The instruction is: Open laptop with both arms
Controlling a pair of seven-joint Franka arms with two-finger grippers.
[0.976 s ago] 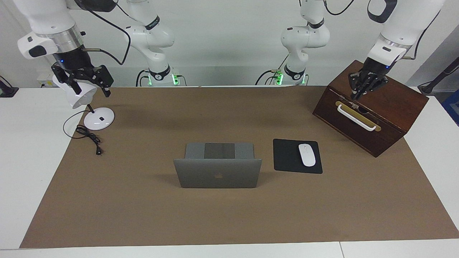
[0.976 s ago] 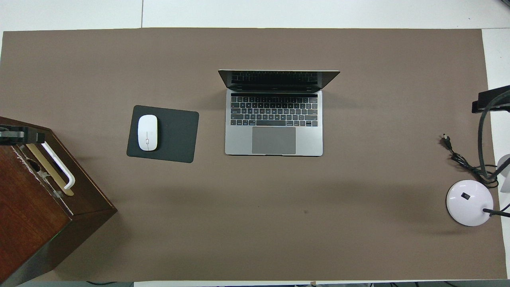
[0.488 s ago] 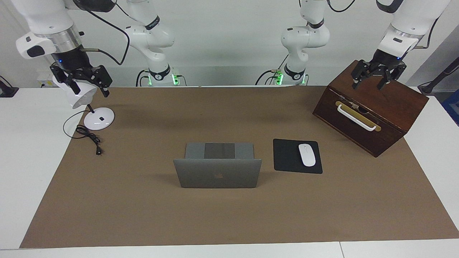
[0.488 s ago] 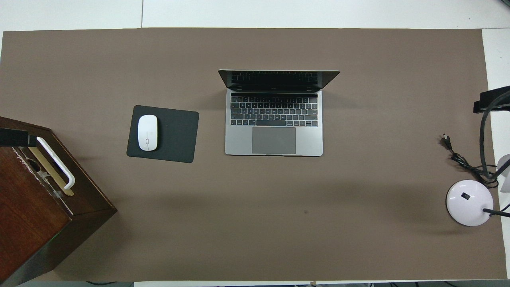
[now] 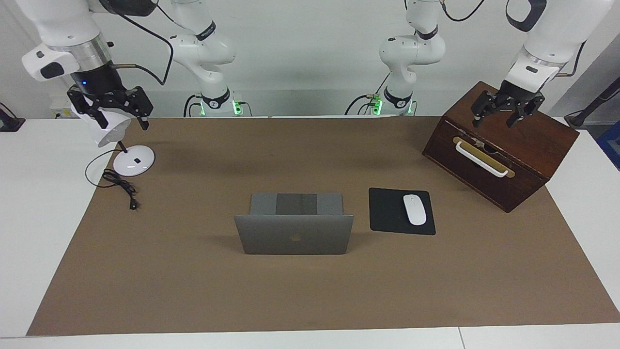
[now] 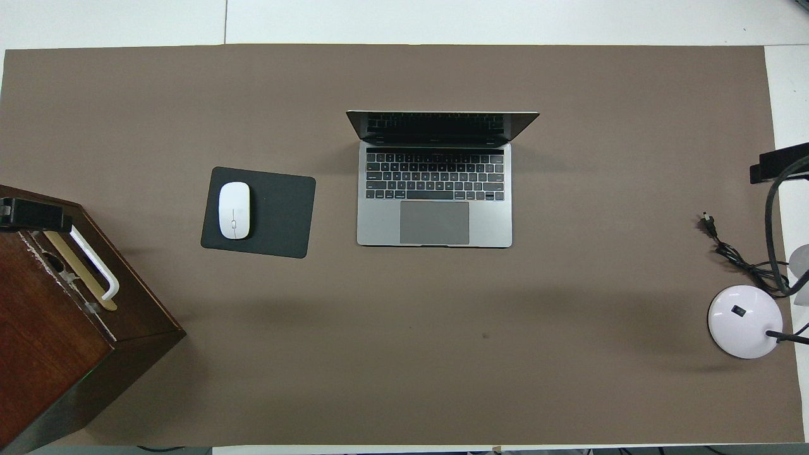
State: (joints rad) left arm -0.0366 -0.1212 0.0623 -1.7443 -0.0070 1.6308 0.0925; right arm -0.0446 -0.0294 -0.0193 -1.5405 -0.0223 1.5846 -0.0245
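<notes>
The laptop (image 5: 294, 235) stands open in the middle of the brown mat, its lid about upright with the logo facing away from the robots. From overhead, its keyboard and trackpad (image 6: 434, 189) show. My left gripper (image 5: 494, 121) hangs open over the top of the wooden box, with nothing between its fingers. My right gripper (image 5: 123, 122) hangs open over the white desk lamp at the right arm's end. Both grippers are well away from the laptop.
A dark wooden box (image 5: 528, 160) with a white handle sits at the left arm's end. A black mouse pad (image 5: 387, 211) with a white mouse (image 5: 414, 209) lies beside the laptop. The lamp's base (image 5: 134, 160) and its black cable (image 5: 118, 184) are at the right arm's end.
The left gripper opened and rose from the box's front top edge, now hanging a little above the box top. The right gripper and the laptop have barely moved.
</notes>
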